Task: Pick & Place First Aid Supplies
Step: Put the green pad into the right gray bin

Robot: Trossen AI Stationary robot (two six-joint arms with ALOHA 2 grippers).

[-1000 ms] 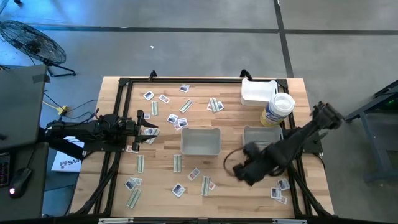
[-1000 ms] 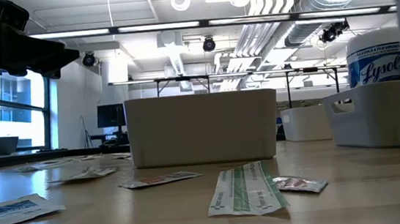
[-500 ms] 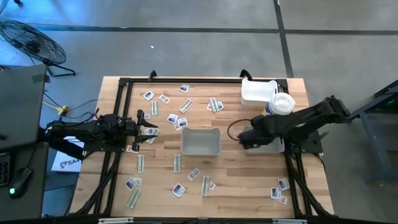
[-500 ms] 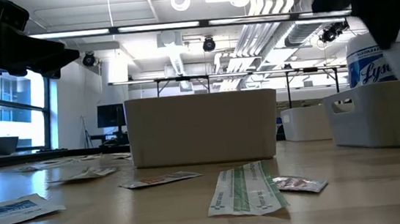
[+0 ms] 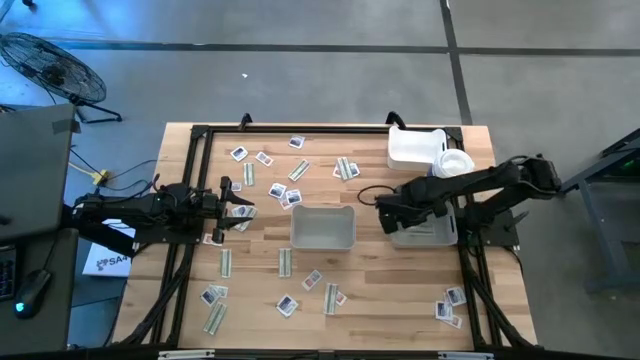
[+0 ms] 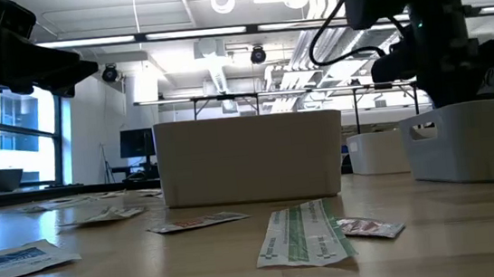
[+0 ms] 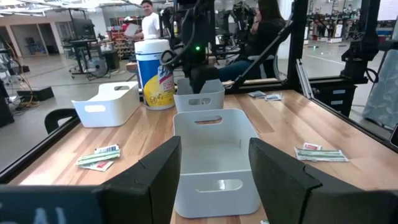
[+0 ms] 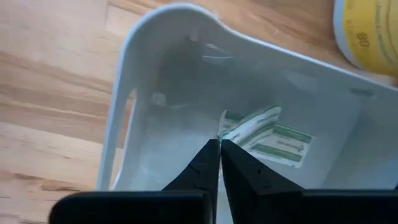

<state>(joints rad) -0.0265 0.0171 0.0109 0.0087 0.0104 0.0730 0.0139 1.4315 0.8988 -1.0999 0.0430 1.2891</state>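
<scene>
First aid supplies lie scattered over the wooden table: squarish white packets (image 5: pixel 287 305) and long pale green strips (image 5: pixel 285 263). My right gripper (image 5: pixel 397 214) points down into the left end of the right grey tray (image 5: pixel 440 236). It is shut on one green-striped strip (image 8: pixel 249 124), and another strip (image 8: pixel 283 146) lies on the tray floor. My left gripper (image 7: pixel 214 165) waits open and level at the table's left, facing the middle grey tray (image 5: pixel 323 227). That tray stands on its base. My right gripper pinches the strip's end (image 8: pixel 222 129) between its two fingertips, coming from above and pointing down. The rest of the strip slants away below the fingers, inside the tray. Whether its far end rests on the tray floor I cannot tell.
A white bin (image 5: pixel 413 147) and a white-lidded wipes bottle (image 5: pixel 456 164) stand at the far right, just behind the right tray. A black frame (image 5: pixel 190 200) runs around the table. More packets lie at the near right corner (image 5: pixel 449 303).
My right gripper has swung from the near right of the table toward the far edge, over the right tray, and has come down into its left end while turning at the wrist. My left arm has kept still.
</scene>
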